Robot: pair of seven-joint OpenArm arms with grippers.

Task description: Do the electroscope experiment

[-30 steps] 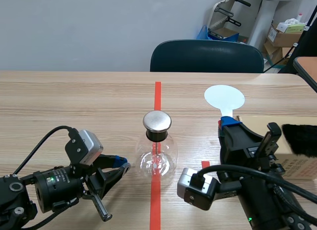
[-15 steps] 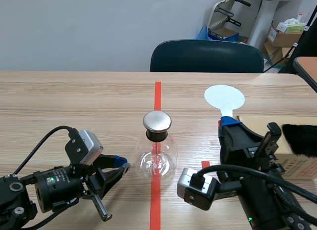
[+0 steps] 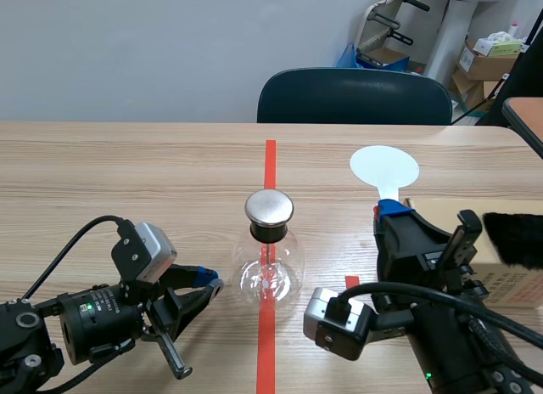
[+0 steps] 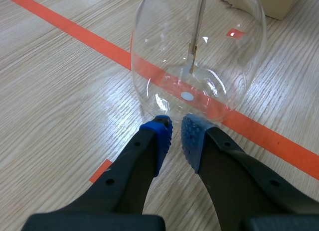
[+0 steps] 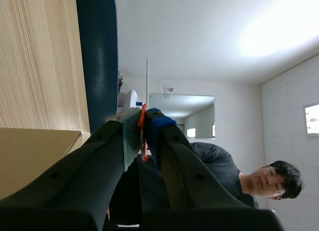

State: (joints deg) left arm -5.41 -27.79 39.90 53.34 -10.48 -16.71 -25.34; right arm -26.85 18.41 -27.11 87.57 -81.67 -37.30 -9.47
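Left fingers [image 4: 164, 134]: we see blue pads nearly together, thin gap, nothing between. Tips sit low over desk [image 3: 127, 173], right at base of electroscope [image 4: 199, 66] glass bulb; we cannot tell whether touching.

Right fingers [image 5: 152, 124]: clamped on thin handle of white round paddle [image 3: 384, 166], disc out ahead toward desk's far side.

Electroscope stands upright mid-desk on orange-red tape line, metal cap on top, rod hanging inside.

Beside right arm: cardboard box [image 3: 441, 211], black fur [image 3: 517, 237] on it. Dark chair [image 3: 354, 95] behind desk.
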